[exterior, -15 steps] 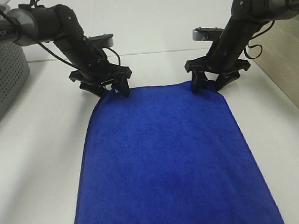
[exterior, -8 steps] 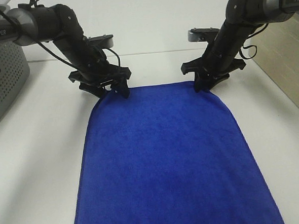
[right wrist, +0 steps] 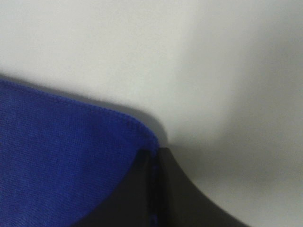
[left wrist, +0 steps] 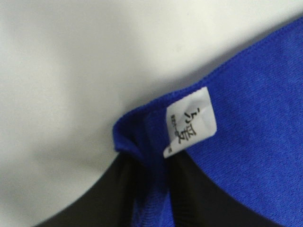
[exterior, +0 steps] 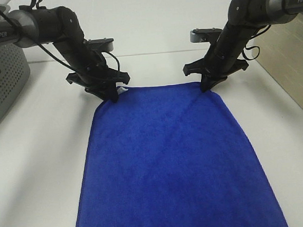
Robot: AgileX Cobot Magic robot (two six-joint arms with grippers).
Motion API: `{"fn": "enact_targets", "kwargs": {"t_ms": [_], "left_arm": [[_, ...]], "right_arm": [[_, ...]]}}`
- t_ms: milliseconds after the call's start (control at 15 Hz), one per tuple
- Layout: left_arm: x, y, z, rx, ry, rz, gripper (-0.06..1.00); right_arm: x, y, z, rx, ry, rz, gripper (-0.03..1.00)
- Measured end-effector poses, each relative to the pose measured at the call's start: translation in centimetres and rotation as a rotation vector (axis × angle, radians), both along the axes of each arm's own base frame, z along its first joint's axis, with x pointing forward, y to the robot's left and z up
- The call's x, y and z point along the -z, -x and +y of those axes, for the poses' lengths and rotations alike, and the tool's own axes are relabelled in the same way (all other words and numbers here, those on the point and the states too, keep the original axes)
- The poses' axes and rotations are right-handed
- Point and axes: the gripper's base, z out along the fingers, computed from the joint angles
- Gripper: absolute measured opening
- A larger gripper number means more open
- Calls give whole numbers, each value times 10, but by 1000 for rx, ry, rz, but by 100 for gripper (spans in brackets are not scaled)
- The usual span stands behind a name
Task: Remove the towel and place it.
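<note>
A: Start at the left claw (exterior: 114,93). What has it got?

B: It is still closing on one far corner of the large royal-blue plush microfibre towel (exterior: 169,158). In the left wrist view the cloth bunches between the black fingers (left wrist: 99,198), and the small white printed tag (left wrist: 189,122) sits just beside the grip.

A: And the right claw (exterior: 208,85)?

B: Clamped on the opposite far corner. The right wrist view shows the hemmed blue edge (right wrist: 71,156) drawn into the narrow slot between the dark fingers (right wrist: 189,198), with bare bench beyond.

A: Where does the towel lie from the two claws?

B: It spreads flat on the white bench (exterior: 35,151), its long axis running away from both claws toward the near edge of the high view. The short far edge stretches between the claws, with a slight ridge of cloth fanning out from each grip.

A: Which arm is nearer?

B: Neither; each is at its own corner, about level. I judge the coming move needs both to travel together, or the edge will slacken or skew. The grey perforated plastic basket (exterior: 3,81) stands well out beyond the left claw.
</note>
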Motion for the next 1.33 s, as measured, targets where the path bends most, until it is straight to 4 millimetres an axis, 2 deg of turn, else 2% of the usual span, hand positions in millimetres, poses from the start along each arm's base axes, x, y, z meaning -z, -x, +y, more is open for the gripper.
{"fn": "enact_targets", "kwargs": {"t_ms": [67, 133, 467, 600, 733, 1067, 1333], "left_arm": [[1, 0, 0, 1, 0, 1, 6], [1, 0, 0, 3, 0, 1, 1], [1, 0, 0, 5, -2, -4, 1], [-4, -4, 0, 19, -23, -43, 1], [-10, -13, 0, 38, -43, -125, 0], [-50, -40, -2, 43, -54, -413, 0], [-63, -55, -1, 43, -75, -631, 0]], "right_arm": [[0, 0, 0, 0, 0, -1, 3], [0, 0, 0, 1, 0, -3, 3], [0, -1, 0, 3, -1, -10, 3], [-2, -8, 1, -14, 4, -55, 3], [-15, -20, 2, -13, 2, -141, 3], [-54, -45, 3, -18, 8, -352, 3], [-63, -54, 3, 4, 2, -467, 3]]}}
